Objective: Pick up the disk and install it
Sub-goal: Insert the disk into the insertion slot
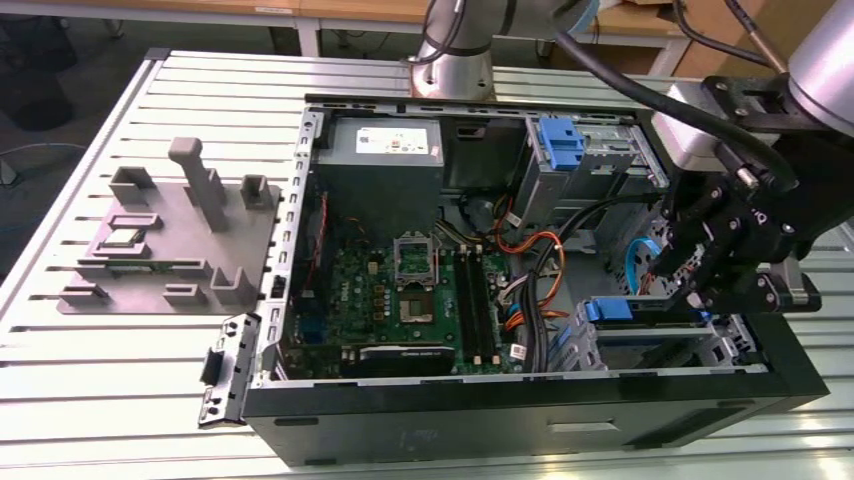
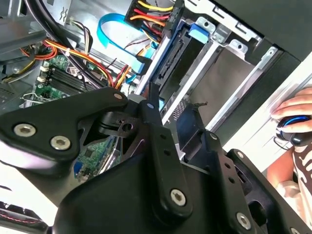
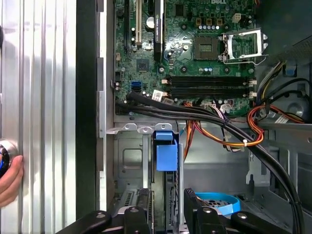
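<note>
**Blue carrier, narrow bay: a jam is the danger**

My pincer (image 3: 167, 195) hangs over the disk (image 3: 166, 155), which stands edge-on in the drive bay (image 3: 127, 161) at a corner of the computer case (image 1: 534, 420). I cannot tell whether I grip it or stand open. If it sits tilted between the rails, a push could wedge it. The cable bundle (image 3: 234, 134) runs just beside the bay and could snag me.

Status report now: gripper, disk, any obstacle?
Gripper at drive bay, over disk. Disk on edge in bay. Black cables cross near its blue carrier.
</note>
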Robot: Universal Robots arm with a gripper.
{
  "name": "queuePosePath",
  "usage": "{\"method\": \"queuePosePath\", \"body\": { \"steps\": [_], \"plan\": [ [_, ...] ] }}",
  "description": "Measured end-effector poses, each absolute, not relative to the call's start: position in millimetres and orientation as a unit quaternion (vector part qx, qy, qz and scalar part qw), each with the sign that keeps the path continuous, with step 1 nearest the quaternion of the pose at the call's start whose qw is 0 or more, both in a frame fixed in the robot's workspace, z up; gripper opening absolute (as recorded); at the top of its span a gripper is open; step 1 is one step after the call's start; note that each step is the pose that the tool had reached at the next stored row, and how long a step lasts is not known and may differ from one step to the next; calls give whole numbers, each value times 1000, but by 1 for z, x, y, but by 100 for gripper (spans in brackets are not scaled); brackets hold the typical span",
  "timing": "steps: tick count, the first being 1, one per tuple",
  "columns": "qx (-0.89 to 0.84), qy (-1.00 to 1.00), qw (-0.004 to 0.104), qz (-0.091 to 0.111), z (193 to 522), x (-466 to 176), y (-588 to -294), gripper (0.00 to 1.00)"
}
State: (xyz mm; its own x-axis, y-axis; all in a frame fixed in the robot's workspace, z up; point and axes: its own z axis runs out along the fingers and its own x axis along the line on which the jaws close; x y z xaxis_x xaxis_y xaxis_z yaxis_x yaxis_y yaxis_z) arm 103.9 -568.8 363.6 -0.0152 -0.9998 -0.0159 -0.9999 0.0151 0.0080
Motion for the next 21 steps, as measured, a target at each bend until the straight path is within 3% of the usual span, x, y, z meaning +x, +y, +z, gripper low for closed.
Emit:
{"method": "queuePosePath", "body": {
  "steps": [21],
  "plan": [
    [-702,712,3,6,355,100,-566,42]
  ]
}}
